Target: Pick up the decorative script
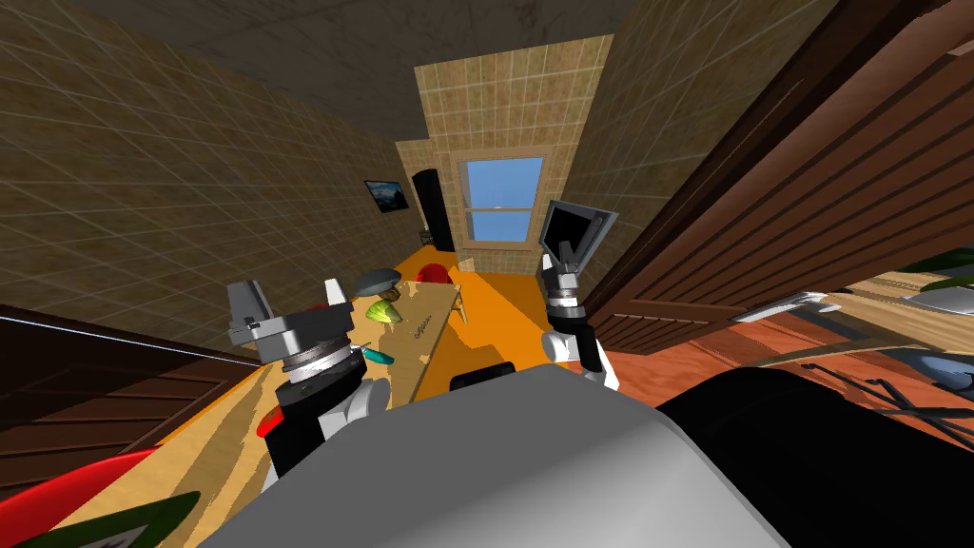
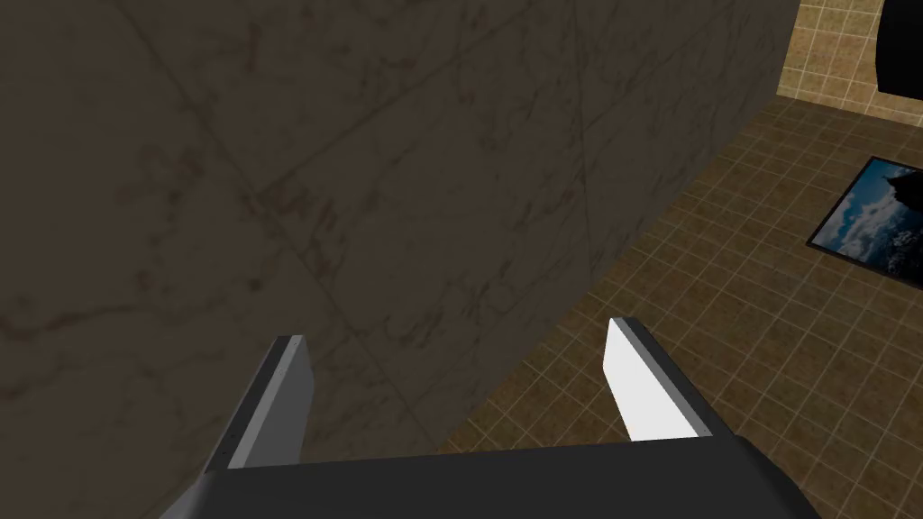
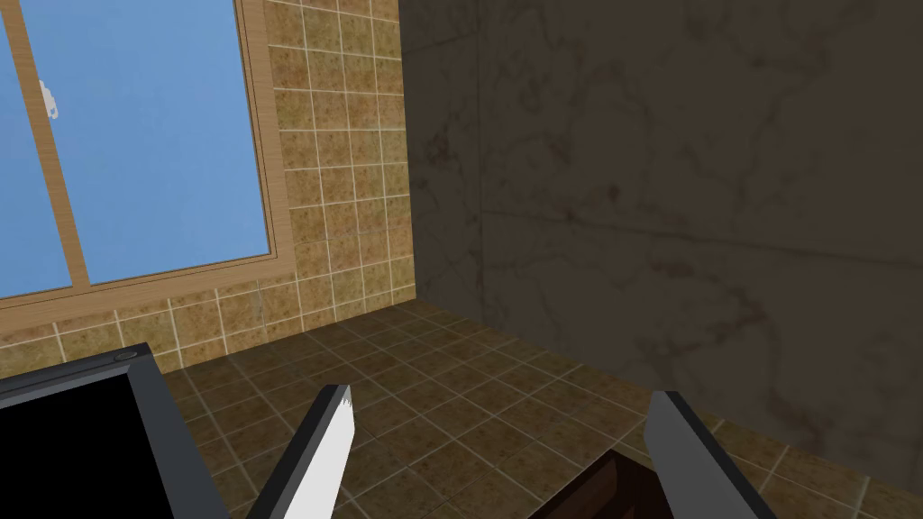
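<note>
Left tool and right tool spread wide, empty, decorative script on table beside green object

Light wooden table runs away toward a window with blue panes. On the table: a green rounded object, a grey domed object beyond it, and a teal-handled tool nearer. Red chair at the far end. Orange floor alongside. Framed picture on the tiled wall, tall black object near it
</note>
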Controlling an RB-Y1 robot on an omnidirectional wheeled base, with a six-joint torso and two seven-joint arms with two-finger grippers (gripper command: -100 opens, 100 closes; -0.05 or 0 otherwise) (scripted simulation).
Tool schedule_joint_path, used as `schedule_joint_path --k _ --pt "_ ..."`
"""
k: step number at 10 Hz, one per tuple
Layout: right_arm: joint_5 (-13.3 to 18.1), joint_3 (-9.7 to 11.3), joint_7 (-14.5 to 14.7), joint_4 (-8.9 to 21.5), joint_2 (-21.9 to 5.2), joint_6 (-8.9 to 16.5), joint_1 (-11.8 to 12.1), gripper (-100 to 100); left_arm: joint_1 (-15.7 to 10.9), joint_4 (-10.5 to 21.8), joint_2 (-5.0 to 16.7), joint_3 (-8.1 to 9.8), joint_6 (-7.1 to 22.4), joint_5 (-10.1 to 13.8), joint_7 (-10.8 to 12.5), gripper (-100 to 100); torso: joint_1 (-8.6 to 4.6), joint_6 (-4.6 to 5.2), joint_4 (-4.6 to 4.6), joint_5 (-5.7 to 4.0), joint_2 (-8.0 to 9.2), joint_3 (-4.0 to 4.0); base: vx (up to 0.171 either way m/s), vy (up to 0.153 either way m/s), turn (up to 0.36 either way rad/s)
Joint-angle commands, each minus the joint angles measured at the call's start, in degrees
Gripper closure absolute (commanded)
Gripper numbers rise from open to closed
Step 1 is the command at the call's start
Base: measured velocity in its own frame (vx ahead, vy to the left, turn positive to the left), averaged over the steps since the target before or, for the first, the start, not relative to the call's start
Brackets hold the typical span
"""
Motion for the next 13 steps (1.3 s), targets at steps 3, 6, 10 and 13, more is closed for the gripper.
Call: schedule_joint_path --k 3,6,10,13 --pt "0.0 0.0 0.0 0.0 0.0 0.0 0.0 0 -2.1 4.7 3.6 -0.23 2.9 3.0 1.4 -100 0.04 0.01 -0.01 0.01 -0.02 -0.01 0.003 0.007 -0.047" --pt "0.0 0.0 0.0 0.0 0.0 0.0 0.0 0 -4.4 9.6 6.0 -0.47 6.1 6.2 3.0 -100 0.05 0.01 -0.01 0.01 -0.03 -0.02 0.003 0.01 -0.048" --pt "0.0 0.0 0.0 0.0 0.0 0.0 0.0 0 -7.4 16.1 8.2 -0.78 10.1 10.3 5.0 -100 0.08 0.01 -0.02 0.02 -0.05 -0.03 0.005 0.014 -0.047" --pt "0.0 0.0 0.0 0.0 0.0 0.0 0.0 0 -9.6 21.0 9.6 -1.01 13.2 13.5 6.5 -100 0.06 0.0 -0.01 0.02 -0.03 -0.02 0.002 0.011 -0.049"
